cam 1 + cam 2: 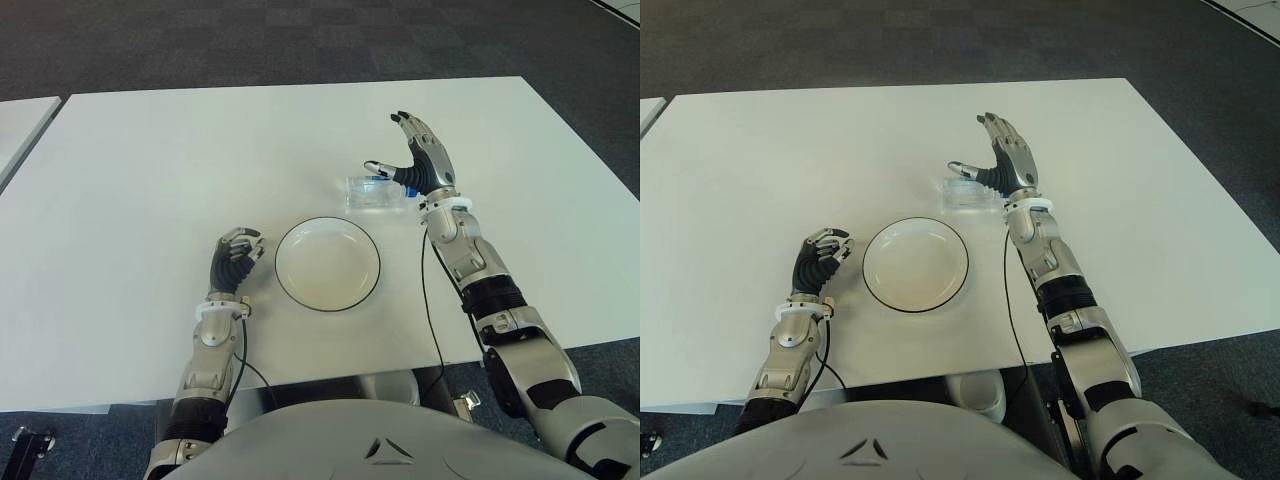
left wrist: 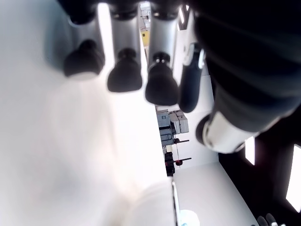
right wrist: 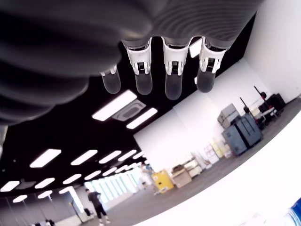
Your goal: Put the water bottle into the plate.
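Reach-to-grasp step. The water bottle (image 1: 378, 192) lies on its side on the white counter (image 1: 150, 170), just beyond the far right rim of the plate (image 1: 327, 262) and not in it. The right hand (image 1: 415, 160) is raised over the bottle's right end with fingers (image 1: 420, 132) extended and spread and the thumb (image 1: 381, 169) reaching above the bottle; it holds nothing, and whether the palm touches the bottle cannot be told. The right wrist view shows the fingertips (image 3: 143, 84) straight and apart, with nothing between them. The left hand (image 1: 234, 259) shows just left of the plate, near side of the counter, fingers loosely curled on nothing. Judged next move: the right hand should lower and wrap around the bottle's body, lift it, then carry it a short way toward the near left and set it inside the plate's rim. The bottle, lying round-sided, may roll if nudged.
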